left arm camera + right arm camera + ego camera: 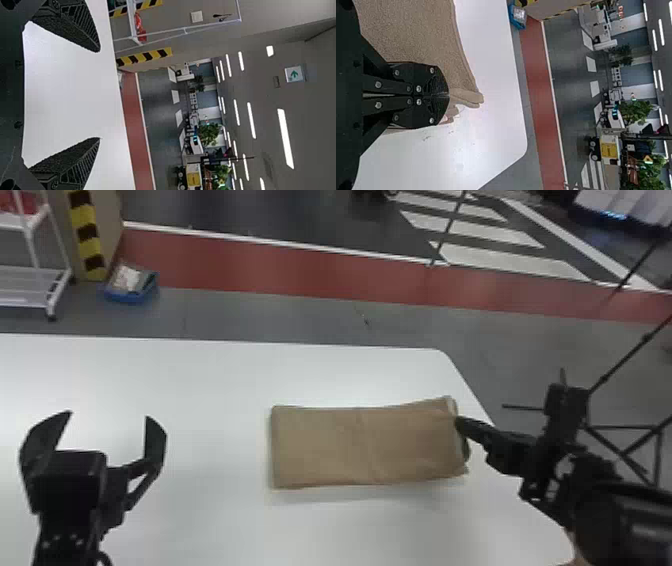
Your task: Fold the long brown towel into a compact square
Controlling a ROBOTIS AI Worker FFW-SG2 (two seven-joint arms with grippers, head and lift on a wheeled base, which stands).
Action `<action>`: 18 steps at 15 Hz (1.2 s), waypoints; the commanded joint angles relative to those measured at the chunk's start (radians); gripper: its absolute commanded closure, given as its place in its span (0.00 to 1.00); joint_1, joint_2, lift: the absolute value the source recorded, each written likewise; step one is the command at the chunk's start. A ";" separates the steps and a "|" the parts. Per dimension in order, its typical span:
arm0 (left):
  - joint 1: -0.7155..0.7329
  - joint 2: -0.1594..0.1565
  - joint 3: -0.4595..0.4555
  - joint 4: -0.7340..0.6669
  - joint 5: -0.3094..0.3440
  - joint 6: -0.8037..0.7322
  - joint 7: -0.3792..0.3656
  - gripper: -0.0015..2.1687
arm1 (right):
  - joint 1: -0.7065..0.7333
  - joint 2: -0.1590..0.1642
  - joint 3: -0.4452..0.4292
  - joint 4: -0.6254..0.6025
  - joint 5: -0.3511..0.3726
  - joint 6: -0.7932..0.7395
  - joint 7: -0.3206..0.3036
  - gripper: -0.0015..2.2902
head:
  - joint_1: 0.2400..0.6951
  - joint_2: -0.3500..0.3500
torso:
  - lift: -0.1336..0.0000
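Observation:
The brown towel [367,447] lies folded as a wide rectangle on the white table [200,380], its right end slightly uneven. At that right end is my right gripper [461,435], shut on the towel's edge. The right wrist view has the right gripper [448,95] with its fingers pressed together over the edge of the towel [411,31], layered folds sticking out past the tips. My left gripper [110,422] stands open over the table, well left of the towel, with nothing between its fingers; in the left wrist view, the left gripper [100,95] has its fingers wide apart.
The table's rounded far right corner [442,352] lies just beyond the towel's right end. Past the table are a blue bin [131,290] on the floor, a white rack [35,285] at the left and thin black stand legs [622,426] at the right.

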 commanded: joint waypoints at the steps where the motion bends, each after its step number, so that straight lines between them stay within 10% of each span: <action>1: -0.012 -0.001 -0.018 0.012 -0.003 0.004 0.000 0.04 | -0.033 -0.018 0.051 0.057 0.062 -0.046 0.000 0.57 | 1.00 0.03 | 0.12; 6: -0.012 0.008 -0.013 0.013 0.002 0.004 0.007 0.04 | -0.064 -0.021 0.069 0.118 0.119 -0.043 -0.006 0.56 | 1.00 0.02 | 0.12; 8: -0.012 0.008 -0.011 0.013 0.003 0.001 0.004 0.04 | -0.062 -0.019 0.070 0.140 0.151 -0.046 -0.020 0.35 | 1.00 0.01 | 0.12; 9: -0.012 0.007 -0.010 0.015 0.003 0.001 0.003 0.04 | -0.058 -0.016 0.075 0.144 0.156 -0.067 -0.035 0.09 | 1.00 0.01 | 0.12; 11: -0.018 0.005 -0.010 0.018 0.005 -0.003 0.003 0.04 | -0.047 -0.007 0.054 0.138 0.147 -0.144 -0.040 0.00 | 1.00 0.00 | 0.12; 16: -0.018 0.005 -0.005 0.021 0.009 -0.012 0.009 0.04 | -0.007 -0.004 0.041 0.110 0.099 -0.165 -0.005 0.11 | 1.00 0.00 | 0.12; 18: -0.018 0.000 0.004 0.019 0.019 -0.018 0.009 0.04 | 0.025 0.011 0.078 0.063 0.088 -0.153 0.044 0.65 | 1.00 0.01 | 0.12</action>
